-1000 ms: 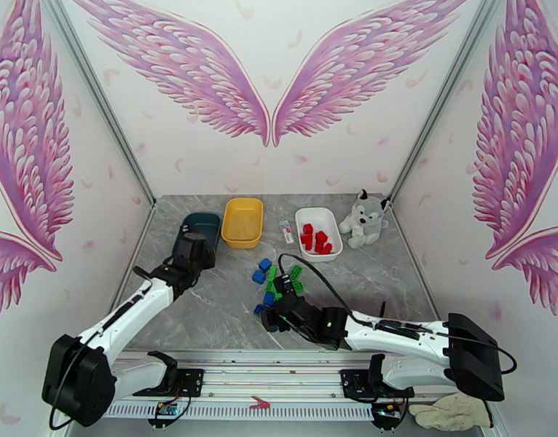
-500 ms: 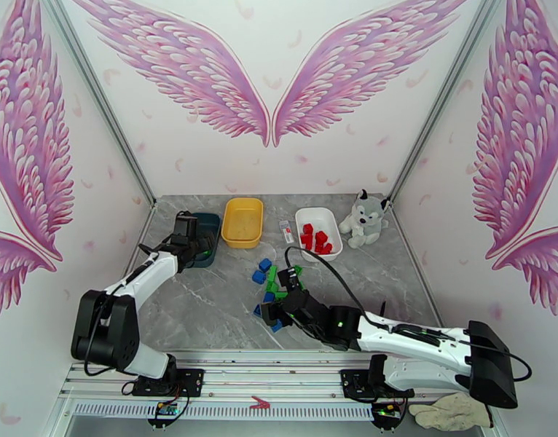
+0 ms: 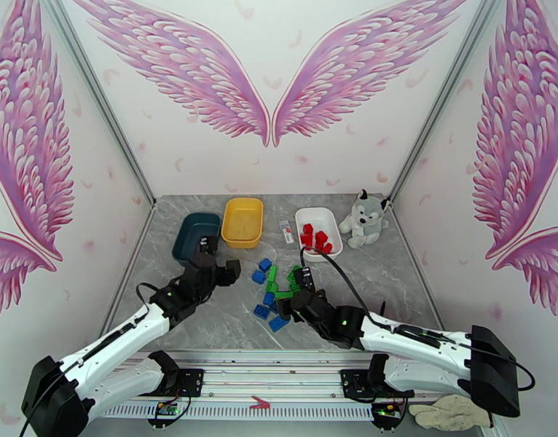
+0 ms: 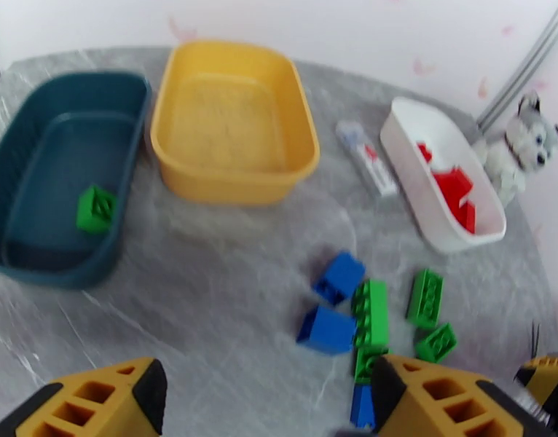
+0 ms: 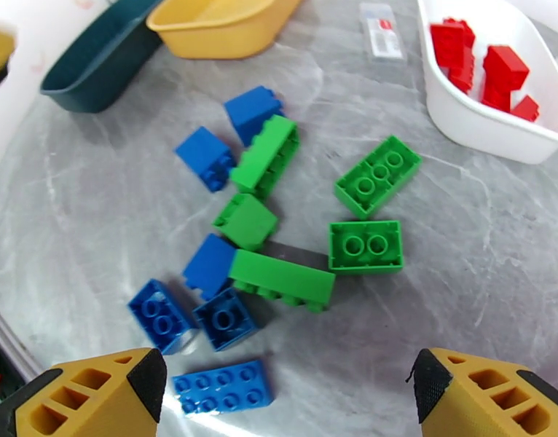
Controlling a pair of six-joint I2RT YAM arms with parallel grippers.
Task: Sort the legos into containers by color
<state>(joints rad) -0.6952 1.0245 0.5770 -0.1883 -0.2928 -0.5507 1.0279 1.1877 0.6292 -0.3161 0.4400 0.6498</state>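
**Top external view: both claws wide and empty, pile half sorted**

On the tabletop (image 3: pixel 206 322) three trays stand in a row at the far side. The teal tray (image 3: pixel 195 234) holds a single green brick (image 4: pixel 95 209). The yellow tray (image 3: pixel 242 223) is bare, and the white tray (image 3: pixel 315 211) holds the red bricks (image 5: pixel 490 63).

Your left claw (image 3: pixel 219 260) hangs between the teal tray and the pile, jaws spread wide with nothing in them. Your right claw (image 5: pixel 288 384) is just as wide and empty, over the near side of the pile. The loose bricks (image 3: pixel 275 289), green and blue, lie bunched mid-tabletop, and several touch each other.

Expect them to be hard, stiff and very light, with smooth walls, so an off-centre pinch will likely make one skid or twist away.

- **Grip:** close across the two flat long sides, low down, not on the studs.
- **Harder pick:** the long green brick (image 5: pixel 281 279) is hemmed in by blue ones.
- **Cleaner picks:** the two green bricks (image 5: pixel 366 246) to its right stand apart from the rest.
- **Last:** the small square blues leave little finger room, so take them at the end.

A second ago your left claw was up at the teal tray. It has since come back toward the pile. Your right claw has shifted mainly to the right over the pile's near part, uncovering blue bricks at the near left.
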